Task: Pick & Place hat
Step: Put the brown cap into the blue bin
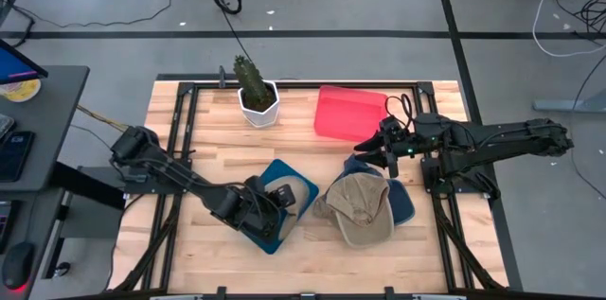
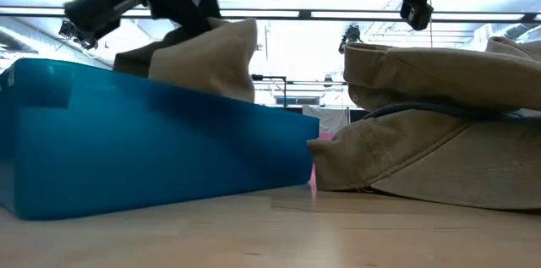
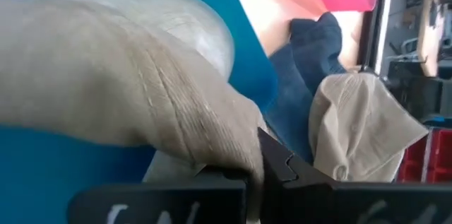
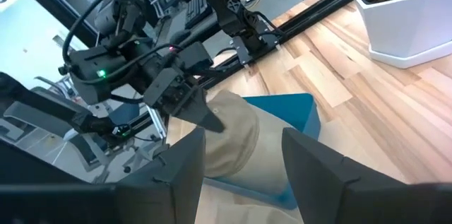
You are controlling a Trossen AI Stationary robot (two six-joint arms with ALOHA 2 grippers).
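A tan hat (image 1: 295, 189) sits in the blue bin (image 1: 284, 229) at the table's middle and rises above the bin's rim in the low view (image 2: 211, 57). My left gripper (image 1: 268, 196) is over the bin, shut on this hat. Another tan hat (image 1: 360, 207) lies on navy hats (image 1: 405, 203) to the right of the bin. My right gripper (image 1: 371, 146) hangs open and empty above the far side of that pile, its fingers apart in the right wrist view (image 4: 244, 160). My left gripper pinches a bunched fold of the tan hat's cloth (image 3: 233, 146) between its two fingers (image 3: 282, 164). It comes slanting down from the table's left. The hat rests in the blue bin (image 3: 42, 167), its crown bulging up beyond the fingers.
A red bin (image 1: 350, 111) stands at the far middle, and a cactus in a white pot (image 1: 256, 97) is to its left. The hat pile also shows in the low view (image 2: 439, 133). Bare wood lies along the near edge (image 1: 322, 272).
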